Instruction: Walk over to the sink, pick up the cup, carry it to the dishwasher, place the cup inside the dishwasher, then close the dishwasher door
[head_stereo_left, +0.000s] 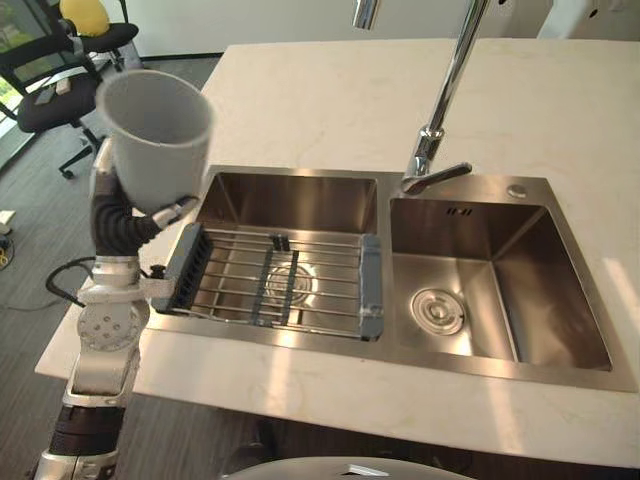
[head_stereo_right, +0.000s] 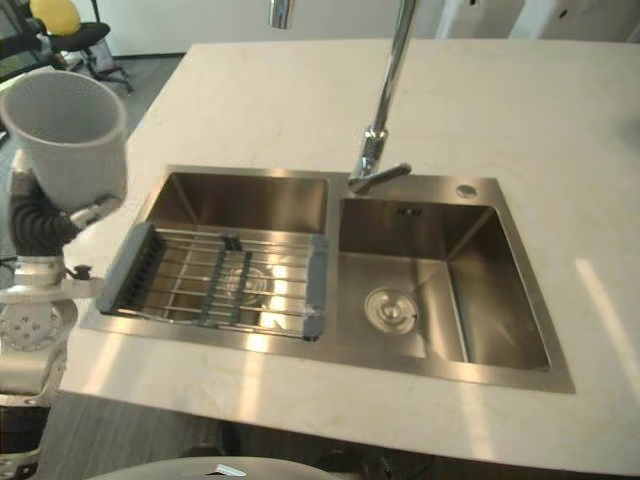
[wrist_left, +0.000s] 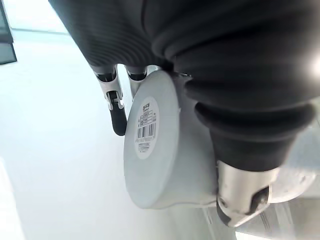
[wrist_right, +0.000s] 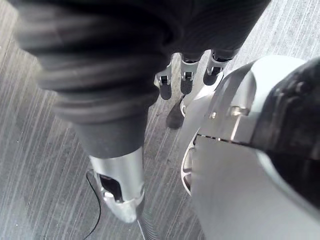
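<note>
Here, the left robot hand clamps the grey cup, barcode sticker on its base; right robot hand hangs relaxed.

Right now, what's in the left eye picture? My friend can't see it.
The robot's left hand holds a grey cup upright at the left edge of the white counter. Beside it, a steel double sink has a wire rack in its left basin and a tall tap behind.
</note>
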